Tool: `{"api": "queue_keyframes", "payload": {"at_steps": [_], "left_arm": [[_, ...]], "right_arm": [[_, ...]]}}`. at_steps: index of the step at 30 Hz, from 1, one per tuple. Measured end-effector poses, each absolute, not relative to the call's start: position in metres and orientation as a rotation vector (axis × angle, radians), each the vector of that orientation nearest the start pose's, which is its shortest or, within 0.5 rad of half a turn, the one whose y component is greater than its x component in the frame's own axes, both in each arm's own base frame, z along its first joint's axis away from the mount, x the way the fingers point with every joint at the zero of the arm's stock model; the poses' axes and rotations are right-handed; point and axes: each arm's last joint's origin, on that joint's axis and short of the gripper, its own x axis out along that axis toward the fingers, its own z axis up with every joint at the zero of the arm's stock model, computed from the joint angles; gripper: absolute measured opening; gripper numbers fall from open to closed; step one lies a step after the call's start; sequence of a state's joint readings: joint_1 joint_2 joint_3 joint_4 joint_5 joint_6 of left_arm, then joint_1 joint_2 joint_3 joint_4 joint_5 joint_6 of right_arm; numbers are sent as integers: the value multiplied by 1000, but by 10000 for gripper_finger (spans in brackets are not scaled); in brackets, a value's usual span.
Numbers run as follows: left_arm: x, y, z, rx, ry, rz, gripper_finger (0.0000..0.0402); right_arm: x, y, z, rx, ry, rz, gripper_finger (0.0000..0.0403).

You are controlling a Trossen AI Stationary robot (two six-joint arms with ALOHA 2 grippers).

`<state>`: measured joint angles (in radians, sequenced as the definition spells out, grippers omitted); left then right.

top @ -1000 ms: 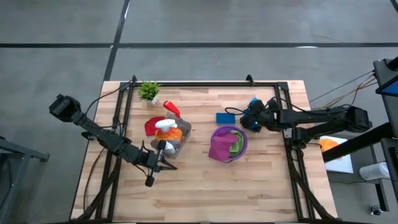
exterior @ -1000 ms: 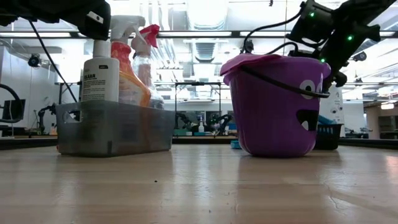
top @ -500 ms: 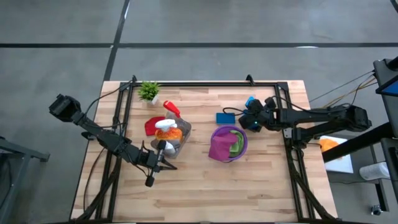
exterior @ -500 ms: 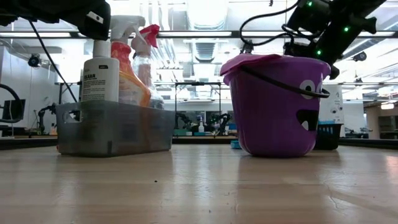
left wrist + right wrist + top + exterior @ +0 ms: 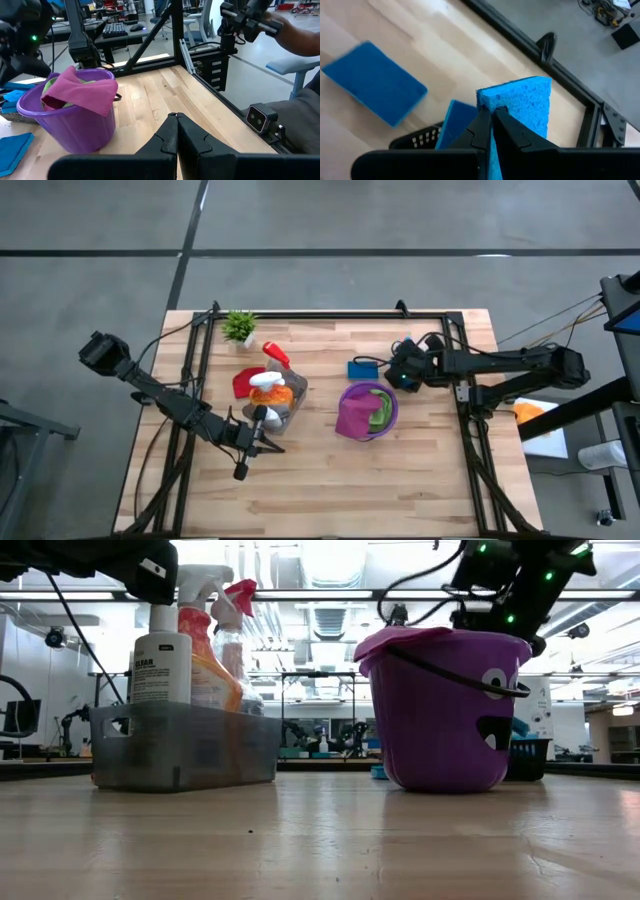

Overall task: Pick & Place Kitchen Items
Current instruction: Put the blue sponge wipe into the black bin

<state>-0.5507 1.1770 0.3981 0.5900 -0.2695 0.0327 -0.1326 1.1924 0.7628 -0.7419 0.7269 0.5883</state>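
My right gripper [image 5: 403, 352] hangs over the table's far right part, shut on a blue sponge [image 5: 520, 107]. Below it a black basket [image 5: 415, 142] holds another blue sponge [image 5: 456, 122]. A third blue sponge [image 5: 362, 368] lies flat on the table. A purple bucket [image 5: 367, 410] holds a magenta cloth [image 5: 82, 90] and a green cloth [image 5: 380, 408]. A grey bin [image 5: 275, 408] holds an orange spray bottle [image 5: 210, 650] and a white bottle [image 5: 160, 665]. My left gripper [image 5: 176, 117] stays shut and empty beside the bin. My right gripper pinches the sponge's lower edge [image 5: 495, 102] between its two fingers. The fingers slant down toward the table's far left. The sponge stands on edge beyond the fingertips, lifted clear above the basket.
A small potted plant [image 5: 239, 327] stands at the far left. A red cloth [image 5: 243, 383] lies beside the bin, and a red-topped bottle [image 5: 276, 355] stands in it. A black frame [image 5: 330, 314] runs along the table's far edge. Bare wood spans the near half [image 5: 350, 490].
My right gripper has risen with the blue sponge and drawn a little toward the table's left, rolling slightly. The sponge stays held and clear of the basket.
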Motion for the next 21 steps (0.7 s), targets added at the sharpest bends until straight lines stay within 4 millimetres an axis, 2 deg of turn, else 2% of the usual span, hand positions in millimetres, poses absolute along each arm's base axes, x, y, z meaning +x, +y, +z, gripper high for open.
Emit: {"api": "queue_keyframes", "payload": {"at_steps": [13, 21], "left_arm": [[199, -113, 199, 108, 176, -283, 1], [199, -113, 199, 108, 179, -283, 1]], "right_arm": [[223, -48, 171, 110, 1100, -1075, 18], [226, -48, 166, 119, 1095, -1084, 18]]}}
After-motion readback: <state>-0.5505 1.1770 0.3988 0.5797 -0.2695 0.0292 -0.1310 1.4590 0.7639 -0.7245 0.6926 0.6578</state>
